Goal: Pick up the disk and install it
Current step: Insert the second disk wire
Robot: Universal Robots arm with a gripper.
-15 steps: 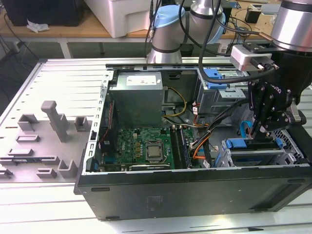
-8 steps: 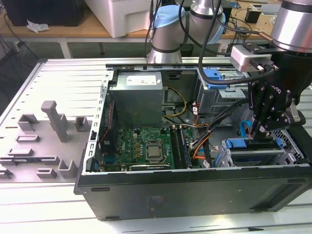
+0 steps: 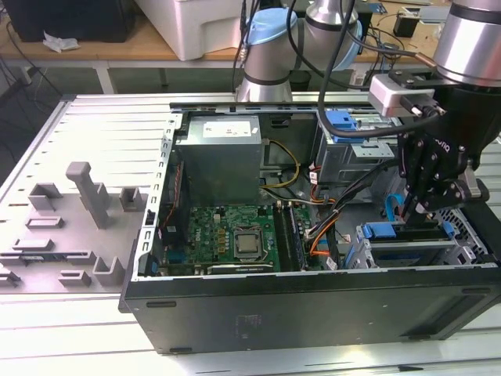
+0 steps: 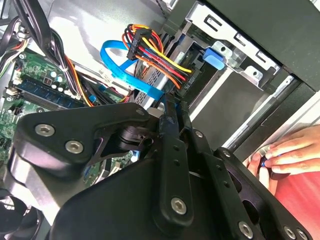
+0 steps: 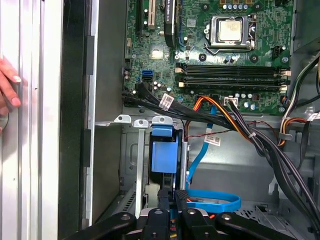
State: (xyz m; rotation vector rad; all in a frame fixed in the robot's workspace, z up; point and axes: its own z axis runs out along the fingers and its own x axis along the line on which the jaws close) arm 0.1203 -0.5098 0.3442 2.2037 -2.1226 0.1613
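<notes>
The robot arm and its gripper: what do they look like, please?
The arm is made of silver-grey tubes with pale blue caps at its joints and black cables along it. The gripper is black, with linked finger bars held by silver screws. A white and grey box sits beside the wrist.

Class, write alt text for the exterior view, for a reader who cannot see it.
A black gripper on a robot arm reaches down into the drive bay at the exterior view's right of an open computer case, just above a blue-railed disk. The motherboard lies exposed beside it.

"DELL" can be made out on the motherboard [image 5: 215,55], but no print on the cable tags.
</notes>
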